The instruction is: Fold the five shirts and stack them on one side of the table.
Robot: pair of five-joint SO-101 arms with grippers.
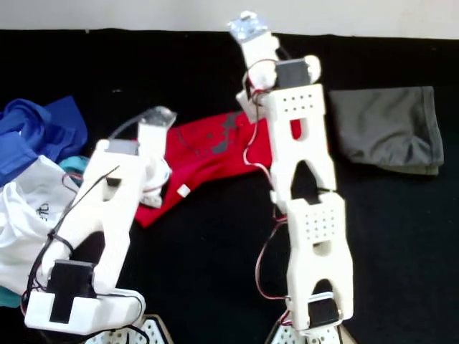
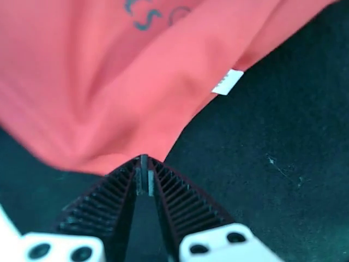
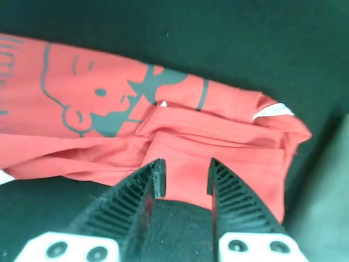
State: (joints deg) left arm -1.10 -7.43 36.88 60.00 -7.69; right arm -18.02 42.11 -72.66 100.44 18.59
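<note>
Firmly — left pincer shut, empty, above edge of the red shirt.

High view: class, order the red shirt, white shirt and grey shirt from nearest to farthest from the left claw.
1. red shirt: its edge just under the left claw.
2. white shirt: heaped at the left.
3. grey shirt: folded, far right.

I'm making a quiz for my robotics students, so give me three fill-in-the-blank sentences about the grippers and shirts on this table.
1. The left gripper is ___ above the edge of the red shirt.
2. The right gripper, above the red shirt, has its jaws ___.
3. The grey shirt, lying apart from the others, is already ___.
Missing words: shut; open; folded.
</note>
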